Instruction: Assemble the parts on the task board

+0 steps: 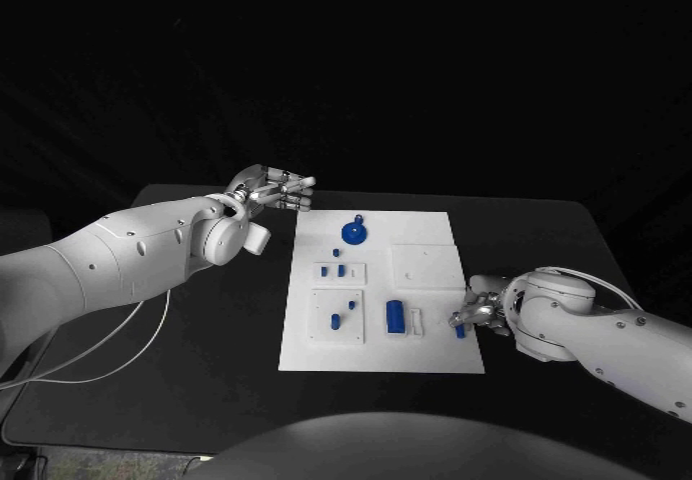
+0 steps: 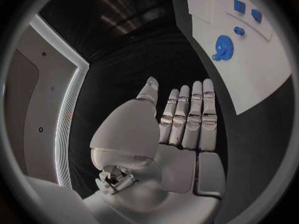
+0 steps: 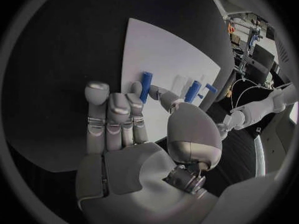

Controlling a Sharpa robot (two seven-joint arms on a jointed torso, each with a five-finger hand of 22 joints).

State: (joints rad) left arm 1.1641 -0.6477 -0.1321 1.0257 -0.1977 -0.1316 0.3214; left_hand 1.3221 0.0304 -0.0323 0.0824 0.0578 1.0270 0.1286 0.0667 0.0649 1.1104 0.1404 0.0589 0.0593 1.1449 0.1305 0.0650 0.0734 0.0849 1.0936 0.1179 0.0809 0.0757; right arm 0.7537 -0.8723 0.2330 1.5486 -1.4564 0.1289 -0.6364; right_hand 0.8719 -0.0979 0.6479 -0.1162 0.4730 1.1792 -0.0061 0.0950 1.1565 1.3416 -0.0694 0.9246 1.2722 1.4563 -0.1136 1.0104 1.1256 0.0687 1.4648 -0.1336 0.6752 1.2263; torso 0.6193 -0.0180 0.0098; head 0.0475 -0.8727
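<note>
The white task board [image 1: 433,235] lies in the middle of the table. On it are a blue gear [image 1: 353,234], a tall blue block [image 1: 395,316] and several small blue pieces [image 1: 336,321]. My right hand [image 1: 477,309] is at the board's right edge and is closing on a short blue peg [image 1: 460,330] with thumb and a finger; in the right wrist view the peg [image 3: 145,86] stands past the fingertips [image 3: 136,88], still on the board. My left hand [image 1: 274,190] hovers beyond the board's far left corner, fingers straight and holding nothing. The left wrist view shows the gear [image 2: 223,47] ahead of that hand [image 2: 187,119].
Black tabletop [image 1: 216,320] surrounds the board on all sides. A raised white square plate [image 1: 426,262] sits on the board's right half, beside the right hand. White slotted plates [image 1: 340,272] hold the small pieces on the board's left half.
</note>
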